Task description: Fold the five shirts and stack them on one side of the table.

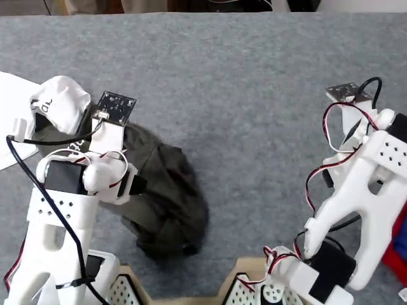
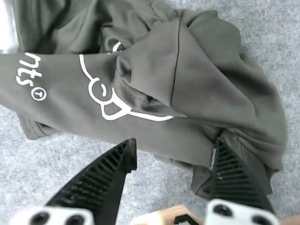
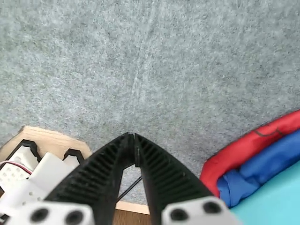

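A dark olive shirt (image 1: 168,203) with white print lies crumpled on the grey table, close to the front edge. In the left wrist view my left gripper (image 2: 176,152) hovers open just over the olive shirt (image 2: 197,70), one finger on each side of a rumpled fold and nothing held. A bunched white shirt (image 1: 60,101) lies beside the left arm at the far left. My right gripper (image 3: 132,137) is shut and empty above bare table. Red (image 3: 243,150), blue (image 3: 262,168) and teal (image 3: 276,206) cloth lie piled near it.
The grey felt table (image 1: 241,82) stretches open through the middle and back. A flat white sheet or cloth (image 1: 9,121) lies at the left edge. The arms' wooden base (image 3: 42,138) borders the front edge. Red and blue cloth (image 1: 400,244) shows at the right edge.
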